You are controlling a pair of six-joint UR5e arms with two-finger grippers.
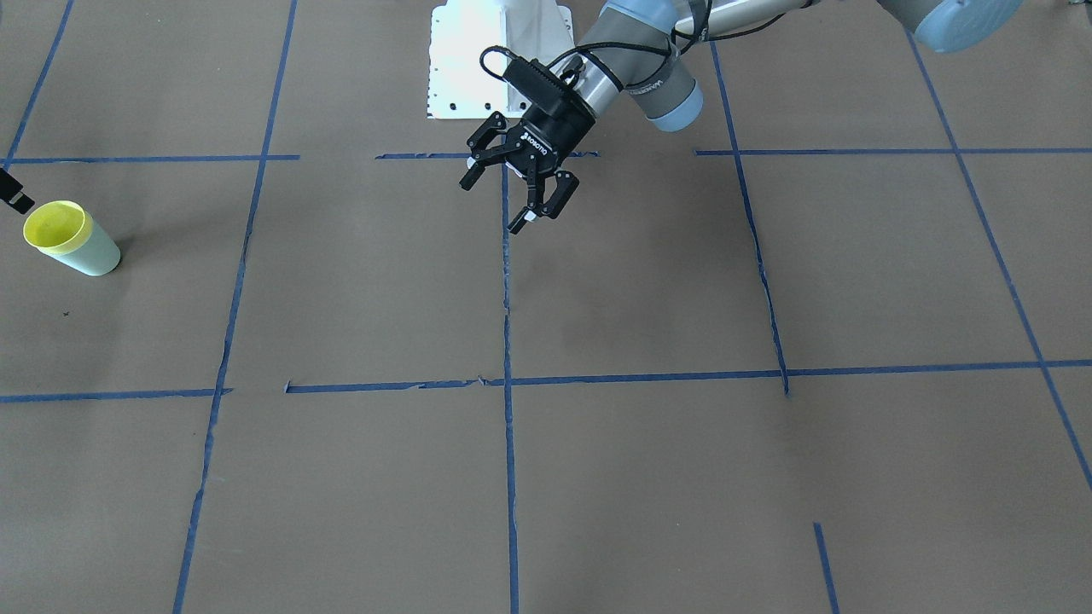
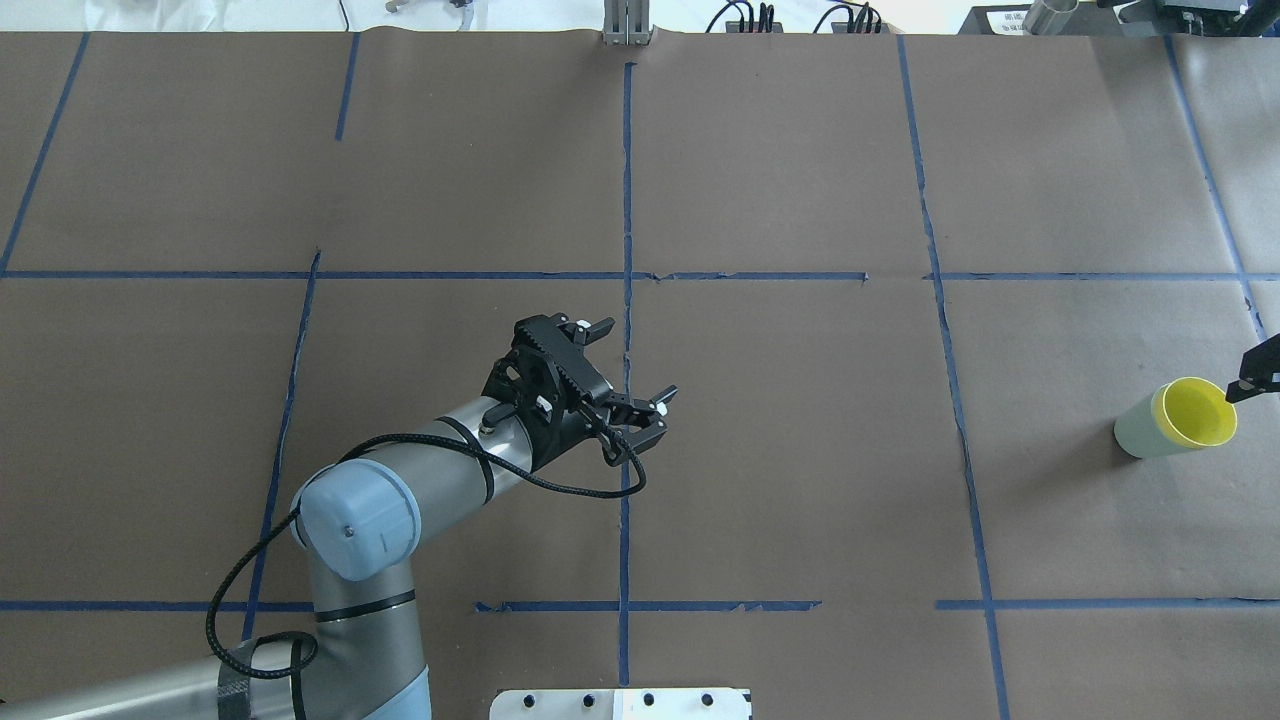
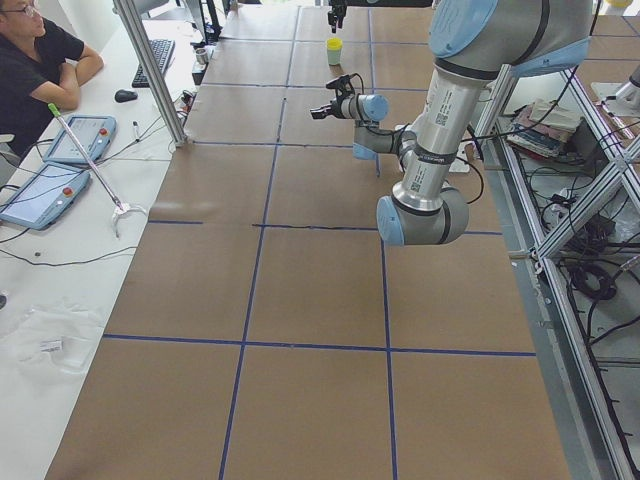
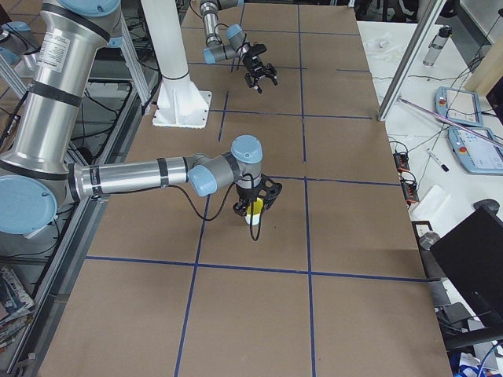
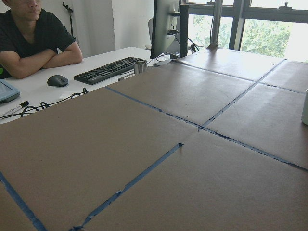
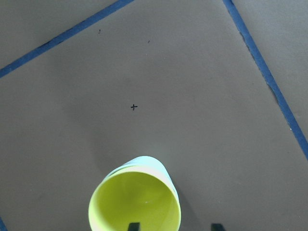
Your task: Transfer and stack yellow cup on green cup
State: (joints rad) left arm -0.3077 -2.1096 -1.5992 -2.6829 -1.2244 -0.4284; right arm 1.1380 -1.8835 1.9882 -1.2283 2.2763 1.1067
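Note:
The yellow cup (image 1: 53, 226) sits nested inside the green cup (image 1: 98, 254), upright on the table far out on my right side. The stack also shows in the overhead view, yellow cup (image 2: 1198, 410) in green cup (image 2: 1135, 435). In the right wrist view the yellow cup (image 6: 134, 202) lies just below the camera, with the green cup's wall (image 6: 144, 161) behind it. My right gripper (image 6: 175, 226) is open. One fingertip is over the cup's mouth and the other is outside the rim. My left gripper (image 2: 640, 360) is open and empty, above the table's centre line.
Blue tape lines cross the brown table. The white robot base plate (image 1: 478, 60) is at mid-table on the robot's side. An operator (image 3: 30, 60) sits at a side desk with tablets (image 3: 45, 195) and a keyboard (image 5: 108, 70).

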